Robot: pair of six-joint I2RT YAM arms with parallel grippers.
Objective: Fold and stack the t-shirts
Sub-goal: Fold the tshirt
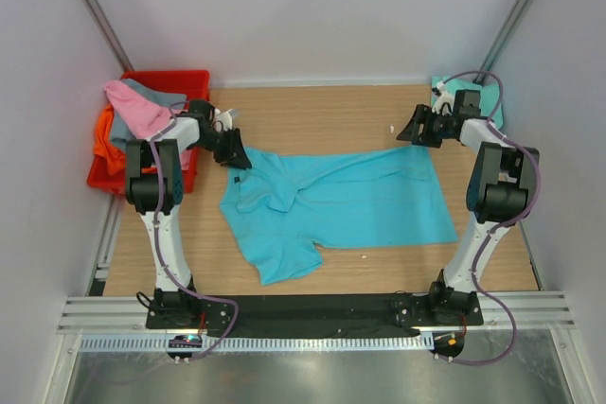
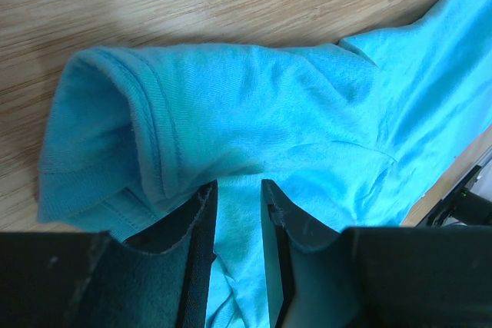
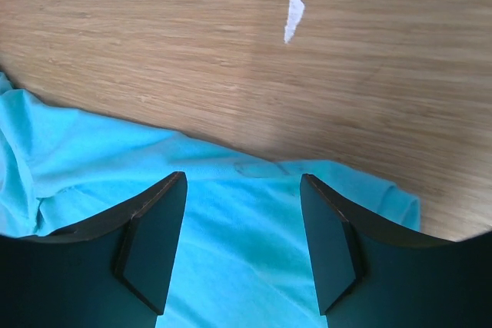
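A bright turquoise t-shirt lies spread across the middle of the table, with its left part rumpled. My left gripper is at the shirt's far left corner. In the left wrist view its jaws stand narrow, not yet shut, around a bunched fold of the turquoise t-shirt beside a sleeve opening. My right gripper hovers at the far right corner. Its jaws are open over the turquoise t-shirt's edge, holding nothing. A mint-teal t-shirt lies at the back right. Pink, grey and orange t-shirts fill the crate.
A red plastic crate stands at the far left of the table. A small white scrap lies on the bare wood beyond the shirt's far edge. White walls close in the sides and back.
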